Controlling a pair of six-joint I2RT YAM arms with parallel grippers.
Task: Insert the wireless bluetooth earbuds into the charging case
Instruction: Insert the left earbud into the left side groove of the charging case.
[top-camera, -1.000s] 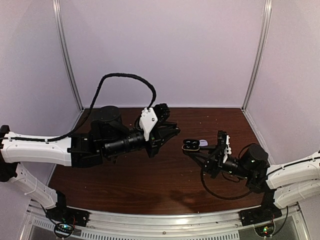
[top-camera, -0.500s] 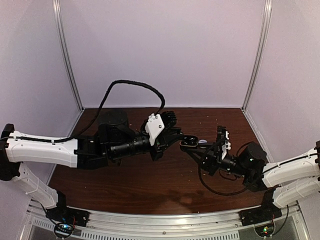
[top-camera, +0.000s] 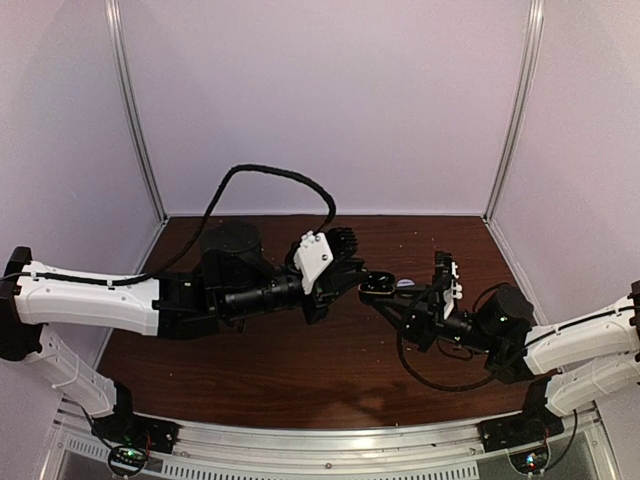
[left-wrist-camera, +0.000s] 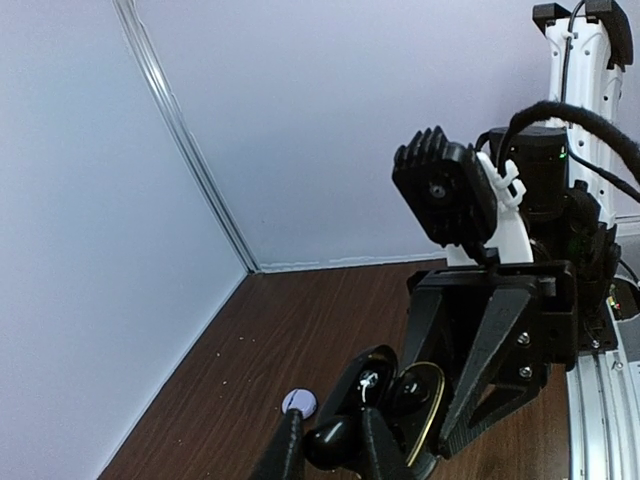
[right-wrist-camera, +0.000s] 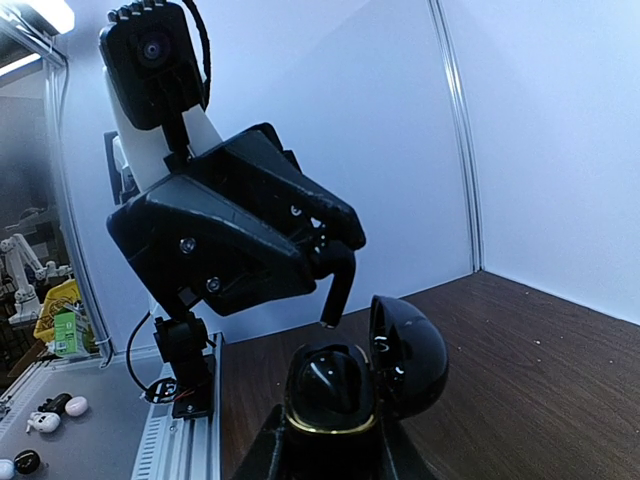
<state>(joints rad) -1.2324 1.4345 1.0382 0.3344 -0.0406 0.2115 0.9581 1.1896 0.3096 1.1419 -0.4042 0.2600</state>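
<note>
L hand (left-wrist-camera: 331, 447) is pinched shut on a black earbud (left-wrist-camera: 328, 436), which hangs just above the open base of the black charging case (right-wrist-camera: 325, 388) and isn't seated yet. R hand (right-wrist-camera: 330, 445) is clamped round the case's lower half over the counter (top-camera: 300, 370), w/ the lid (right-wrist-camera: 410, 355) tipped back. A small pale lavender piece (left-wrist-camera: 298, 402) lies on the counter just beyond; can't tell if it's an earbud or a case, L fingers are cut off at the frame edge, and any lettering on the case is too dark to read.
</note>
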